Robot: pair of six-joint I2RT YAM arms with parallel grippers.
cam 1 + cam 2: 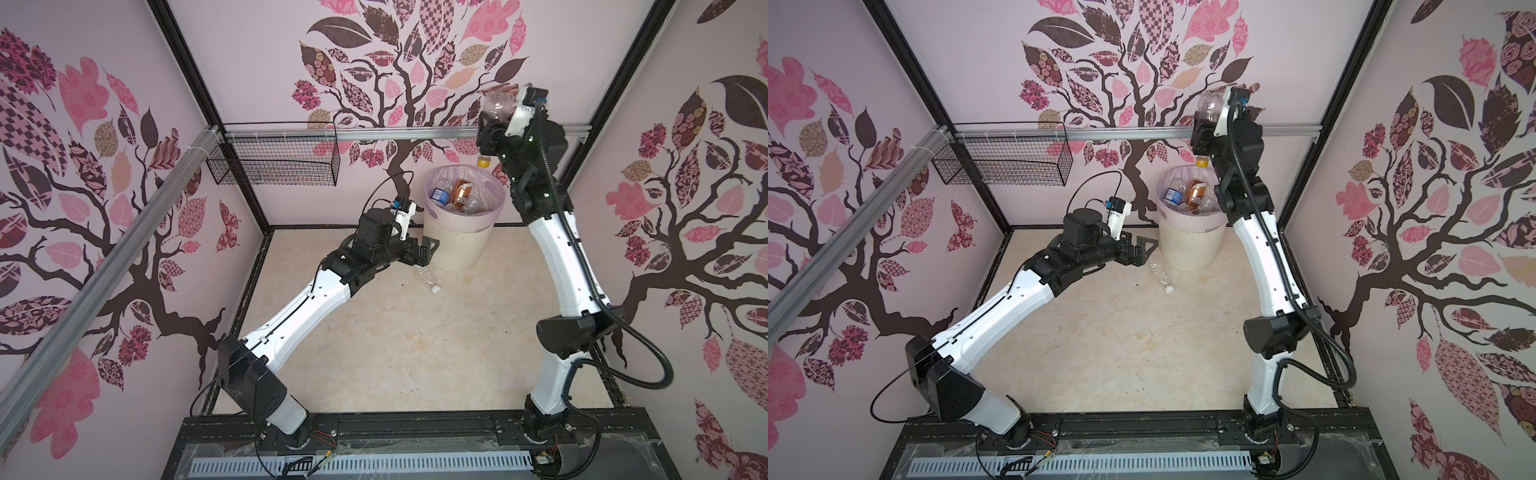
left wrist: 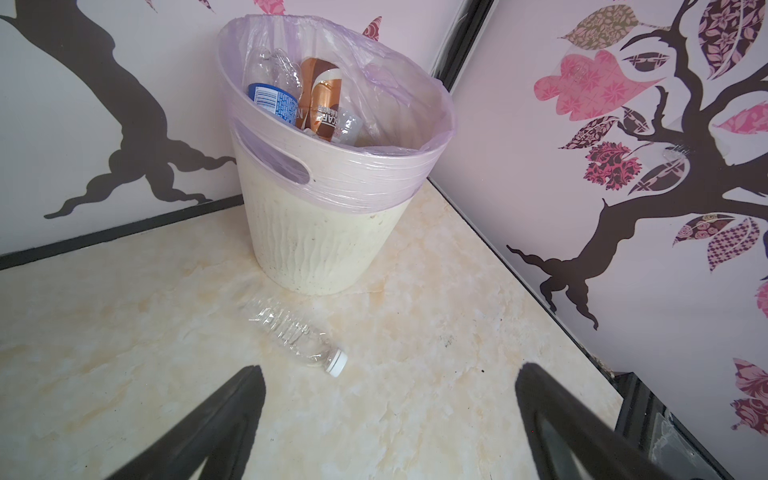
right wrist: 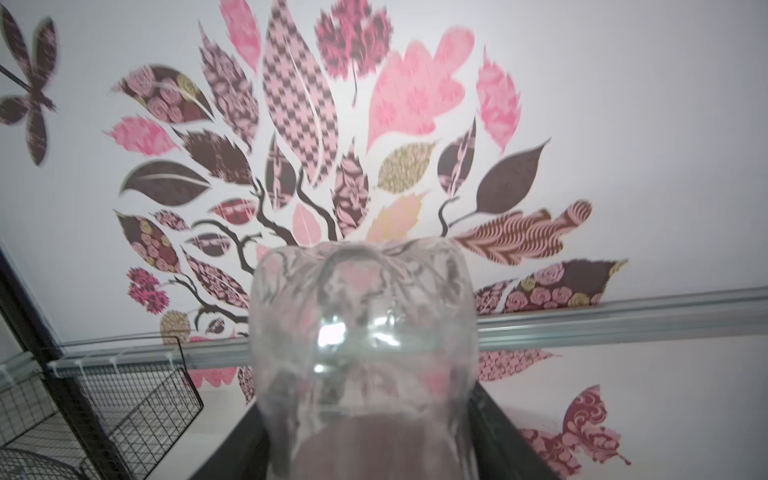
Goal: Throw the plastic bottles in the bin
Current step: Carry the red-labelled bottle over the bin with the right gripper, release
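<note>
Loose clear bottle (image 2: pixel 291 336) before the left claw (image 1: pixel 430 250); the right claw (image 1: pixel 490 133) grips another over the bin (image 1: pixel 457 249).
The left claw gapes wide and empty, the clear bottle on the floor (image 1: pixel 415 332) just ahead of and below its fingertips, untouched. Past it, in the bin, a blue-labelled bottle (image 2: pixel 270 99) carries print too small to read; a brown-labelled bottle (image 2: pixel 320 99) shows "CAF". The right claw clamps a yellow-capped bottle (image 1: pixel 494 109) cap down, the bin below it.
</note>
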